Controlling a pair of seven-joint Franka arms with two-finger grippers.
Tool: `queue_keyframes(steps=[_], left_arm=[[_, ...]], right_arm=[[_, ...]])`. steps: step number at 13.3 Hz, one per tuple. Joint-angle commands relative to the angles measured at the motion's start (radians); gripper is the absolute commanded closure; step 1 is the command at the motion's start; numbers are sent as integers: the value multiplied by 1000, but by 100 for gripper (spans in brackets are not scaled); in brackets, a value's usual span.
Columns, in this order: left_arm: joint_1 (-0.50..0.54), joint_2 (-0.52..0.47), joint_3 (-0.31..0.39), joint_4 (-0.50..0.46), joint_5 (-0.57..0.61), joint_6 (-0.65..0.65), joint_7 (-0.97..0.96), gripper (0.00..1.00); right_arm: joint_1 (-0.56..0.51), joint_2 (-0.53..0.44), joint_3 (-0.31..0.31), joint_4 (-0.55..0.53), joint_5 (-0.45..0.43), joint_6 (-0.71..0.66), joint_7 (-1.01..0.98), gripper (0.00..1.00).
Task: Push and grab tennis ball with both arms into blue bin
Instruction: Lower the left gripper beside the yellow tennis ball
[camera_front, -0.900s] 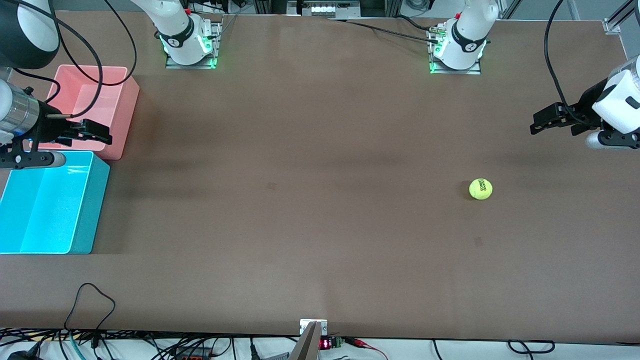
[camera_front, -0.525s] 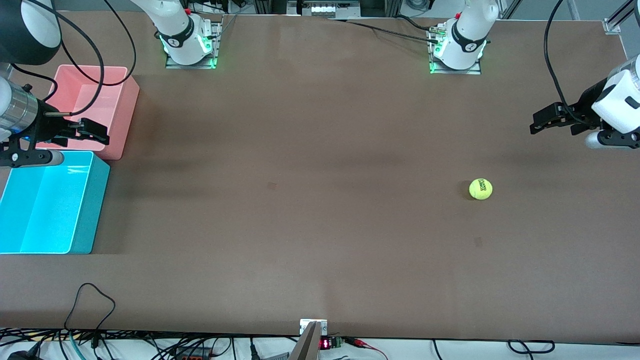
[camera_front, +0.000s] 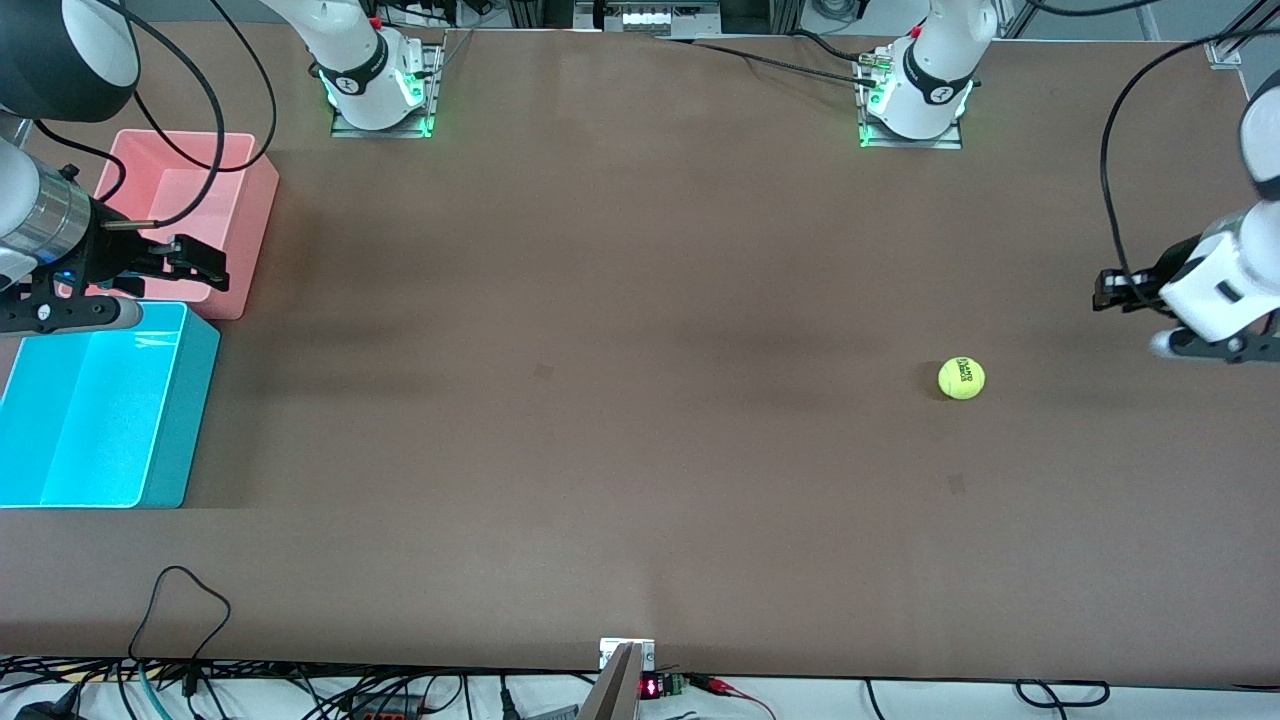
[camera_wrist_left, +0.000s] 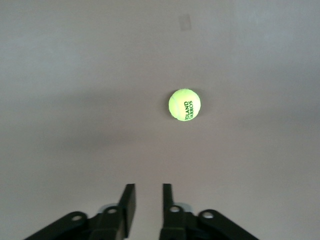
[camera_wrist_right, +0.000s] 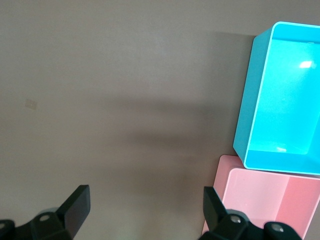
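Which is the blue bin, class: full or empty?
Empty: the blue bin shows bare inside; the tennis ball lies out on the table.

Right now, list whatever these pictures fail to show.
1. Bright cyan rectangular plastic tub: in the front view, the picture's edge cuts off one end, and hardware by the right gripper covers a corner.
2. Pink plastic tub: in the front view, that gripper and black cables overlap it; the right wrist view crops it.
3. Left gripper: in the front view, its white wrist hides part of the jaws.
4. Small yellow-green tennis ball: its logo is too small to read in the front view.

one ball (camera_front: 961, 378) – two bins (camera_front: 150, 440) – two arms (camera_front: 1215, 285)
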Motion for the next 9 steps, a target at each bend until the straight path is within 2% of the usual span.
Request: queue_keyframes(steps=[1, 3, 6, 9], left_arm=[[59, 91, -11, 5, 23, 84, 257, 97], [84, 166, -11, 7, 23, 135, 508, 100], [98, 257, -14, 5, 23, 189, 740, 100], [105, 338, -10, 5, 25, 339, 1113, 100]], right_arm=[[-2, -10, -1, 1, -13, -8, 7, 0], [-4, -10, -3, 0, -13, -13, 7, 0], [-2, -10, -3, 0, -13, -16, 7, 0], [-4, -10, -3, 0, -13, -18, 7, 0]])
